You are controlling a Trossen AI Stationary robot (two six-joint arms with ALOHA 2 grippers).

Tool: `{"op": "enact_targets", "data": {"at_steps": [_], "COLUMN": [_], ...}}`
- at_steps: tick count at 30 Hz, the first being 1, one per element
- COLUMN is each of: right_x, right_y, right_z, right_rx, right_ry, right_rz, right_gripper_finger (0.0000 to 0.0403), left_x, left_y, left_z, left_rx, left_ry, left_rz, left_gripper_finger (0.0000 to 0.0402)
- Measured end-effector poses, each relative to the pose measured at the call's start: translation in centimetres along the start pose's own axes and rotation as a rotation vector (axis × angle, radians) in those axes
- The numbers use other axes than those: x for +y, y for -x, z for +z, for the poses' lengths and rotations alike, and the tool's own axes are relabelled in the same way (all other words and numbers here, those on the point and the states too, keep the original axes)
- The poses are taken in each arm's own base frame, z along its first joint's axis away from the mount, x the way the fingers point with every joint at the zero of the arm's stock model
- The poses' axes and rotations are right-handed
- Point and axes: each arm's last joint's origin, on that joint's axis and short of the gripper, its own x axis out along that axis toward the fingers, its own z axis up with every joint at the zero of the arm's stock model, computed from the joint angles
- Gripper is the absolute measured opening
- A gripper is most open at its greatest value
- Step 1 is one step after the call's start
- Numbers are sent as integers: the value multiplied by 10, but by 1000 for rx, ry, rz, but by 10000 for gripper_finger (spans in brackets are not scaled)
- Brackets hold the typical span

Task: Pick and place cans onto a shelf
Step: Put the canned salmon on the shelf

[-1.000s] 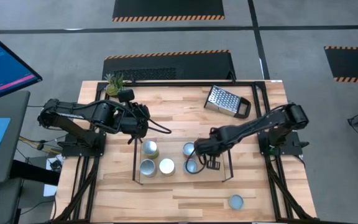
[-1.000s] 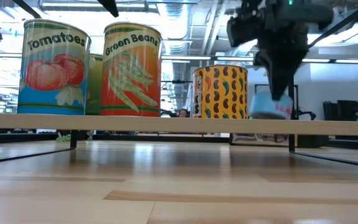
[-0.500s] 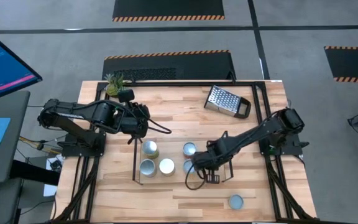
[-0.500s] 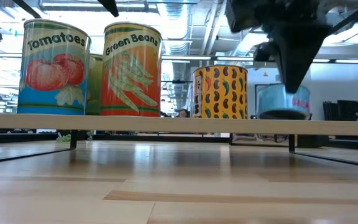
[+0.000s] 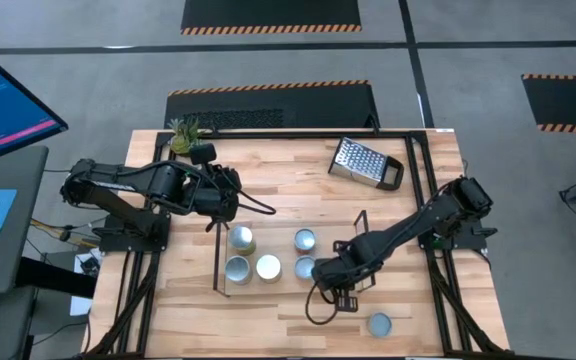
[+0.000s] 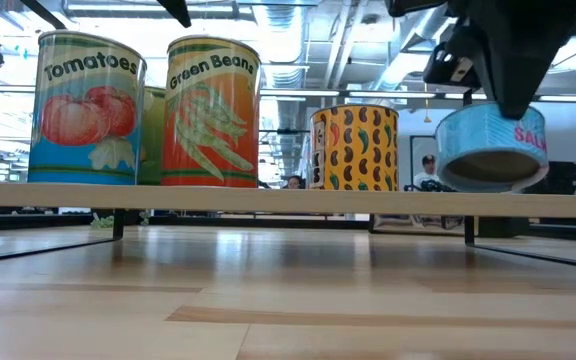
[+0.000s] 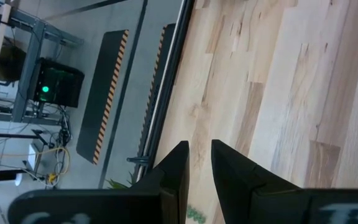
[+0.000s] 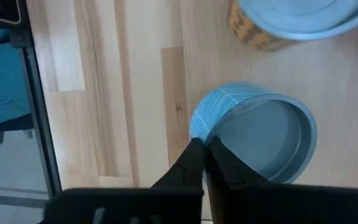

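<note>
Several cans stand on the shelf (image 5: 370, 262), whose wooden base (image 6: 268, 197) shows edge-on in the low view. They include a tomato can (image 6: 86, 108), a green-bean can (image 6: 213, 112) and a yellow bean can (image 6: 354, 148). My right gripper (image 8: 205, 146) is shut on a short blue can (image 6: 493, 146) over the shelf's right part (image 5: 307, 268). My left gripper (image 7: 199, 146) hangs over the table's left side (image 5: 226, 192). Only a narrow gap shows between its fingers, and nothing is in it. One more can (image 5: 379, 324) stands on the table near the front right. My right gripper pinches the blue can's upper rim (image 8: 199, 132). One finger lies in the can's sunken grey top and the other outside on the striped wall. The fingers come from above, pointing steeply down. The can hangs tilted below them, clear of the shelf's base.
A metal grater (image 5: 363, 162) lies at the far right of the table and a small plant (image 5: 183, 135) at the far left. The black table frame (image 5: 408, 135) runs along the edges. Bare wood lies in front of the shelf.
My right gripper has carried the blue can toward the table's near edge, across the shelf's right part. The can now looks larger and closer in the low view. It has gone from nearly level to tilted.
</note>
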Motion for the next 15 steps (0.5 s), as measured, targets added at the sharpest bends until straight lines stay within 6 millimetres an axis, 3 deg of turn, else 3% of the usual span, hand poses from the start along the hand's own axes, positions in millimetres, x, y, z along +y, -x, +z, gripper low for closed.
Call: {"op": "enact_targets", "data": {"at_steps": [8,15], "right_x": [-1,-2], "right_y": [0,0], "right_z": [0,1], "right_rx": [1,-15], "right_ry": [0,0], "right_rz": [-2,-34], "right_gripper_finger": [55,61], "left_x": [0,0], "left_y": [0,0], "left_z": [0,0], "left_rx": [0,0], "left_ry": [2,2], "left_rz": [-1,0], "left_gripper_finger": [57,57]}}
